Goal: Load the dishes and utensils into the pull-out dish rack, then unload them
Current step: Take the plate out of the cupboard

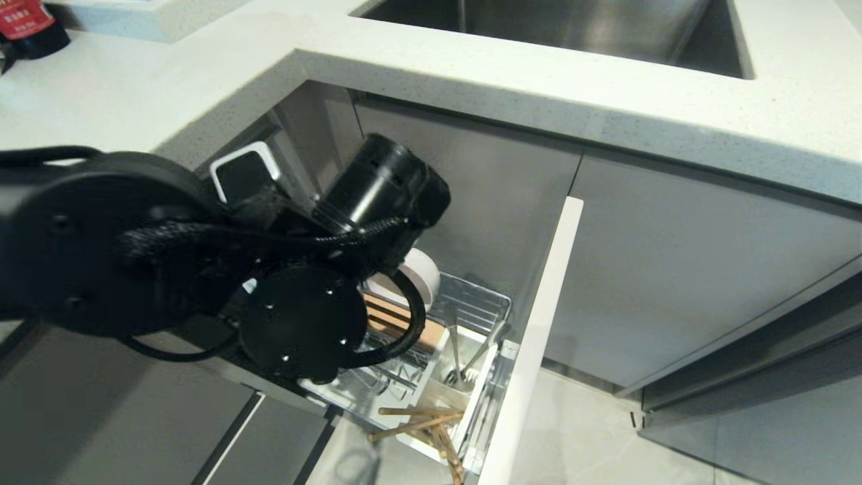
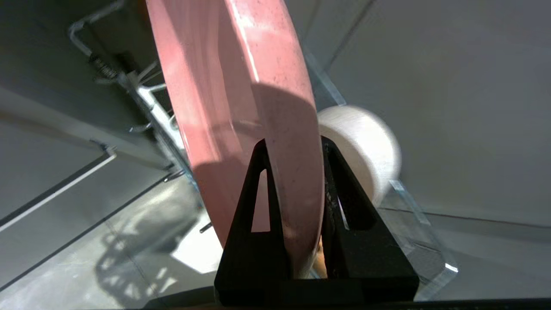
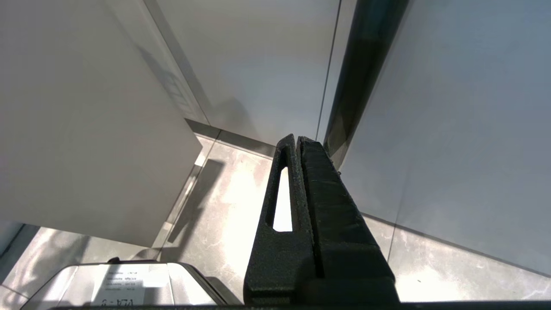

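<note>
My left pincer (image 2: 292, 144) is clamped on the rim of the pink plate (image 2: 241, 107), one finger (image 2: 258, 193) on each face, the plate standing on edge between them. The plate is not visible from the head view; my left arm (image 1: 202, 249) covers that part of the dish rack (image 1: 471, 310).

Landmark: dish rack, pulled out of the cabinet below the counter (image 1: 471, 74).
- White bowl (image 1: 419, 276): in the rack, on its side, just beyond the plate as the left wrist view shows it; whether the two touch, I cannot tell.
- Wooden strip (image 1: 397, 323): inside the rack, next to the bowl, on the caddy's side.
- Spoon (image 1: 455, 357): standing in the white caddy (image 1: 465, 394) at the rack's near end, beside other metal utensils.
- Chopsticks (image 1: 421, 421): lying across the caddy's near end, tips sticking out past it over the floor.
- Rack's cabinet front (image 1: 532, 343): seen edge-on along the rack's right side.

My right pincer (image 3: 297, 142) is closed and empty, fingers pressed together, well away from the rack, pointing at the floor next to grey cabinet panels.
</note>
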Available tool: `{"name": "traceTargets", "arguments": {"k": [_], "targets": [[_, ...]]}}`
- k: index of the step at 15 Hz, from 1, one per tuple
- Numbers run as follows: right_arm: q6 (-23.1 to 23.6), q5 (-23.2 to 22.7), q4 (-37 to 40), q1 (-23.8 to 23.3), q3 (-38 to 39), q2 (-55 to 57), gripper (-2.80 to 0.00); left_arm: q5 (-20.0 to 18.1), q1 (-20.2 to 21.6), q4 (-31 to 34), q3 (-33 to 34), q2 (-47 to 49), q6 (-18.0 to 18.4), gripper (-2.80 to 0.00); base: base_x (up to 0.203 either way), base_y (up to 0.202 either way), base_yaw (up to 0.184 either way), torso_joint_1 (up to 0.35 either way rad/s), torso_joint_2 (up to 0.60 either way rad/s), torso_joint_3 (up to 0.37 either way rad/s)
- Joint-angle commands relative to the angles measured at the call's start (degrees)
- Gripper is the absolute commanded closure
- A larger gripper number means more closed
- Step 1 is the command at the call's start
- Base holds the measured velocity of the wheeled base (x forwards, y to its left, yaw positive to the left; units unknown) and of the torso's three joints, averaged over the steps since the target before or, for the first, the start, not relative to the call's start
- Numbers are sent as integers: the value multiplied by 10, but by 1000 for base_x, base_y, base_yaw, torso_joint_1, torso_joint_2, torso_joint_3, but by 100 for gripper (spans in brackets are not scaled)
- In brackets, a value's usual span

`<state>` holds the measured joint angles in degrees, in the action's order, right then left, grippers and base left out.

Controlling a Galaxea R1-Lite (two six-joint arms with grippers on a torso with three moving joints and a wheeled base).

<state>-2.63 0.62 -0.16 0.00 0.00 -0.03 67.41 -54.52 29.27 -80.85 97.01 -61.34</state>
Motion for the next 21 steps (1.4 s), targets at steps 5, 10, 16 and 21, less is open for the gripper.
{"name": "traceTargets", "arguments": {"k": [5, 10, 16, 21], "targets": [[0, 0, 0, 0, 0, 0, 0, -62, -78, 1, -12, -139, 78, 0, 0, 0, 0, 0, 0, 0], [0, 0, 0, 0, 0, 0, 0, -221, -87, 1, -11, -237, 161, 0, 0, 0, 0, 0, 0, 0], [0, 0, 0, 0, 0, 0, 0, -348, -83, -34, 3, -351, 271, 0, 0, 0, 0, 0, 0, 0], [0, 0, 0, 0, 0, 0, 0, -372, -30, -47, 1, -369, 299, 0, 0, 0, 0, 0, 0, 0]]}}
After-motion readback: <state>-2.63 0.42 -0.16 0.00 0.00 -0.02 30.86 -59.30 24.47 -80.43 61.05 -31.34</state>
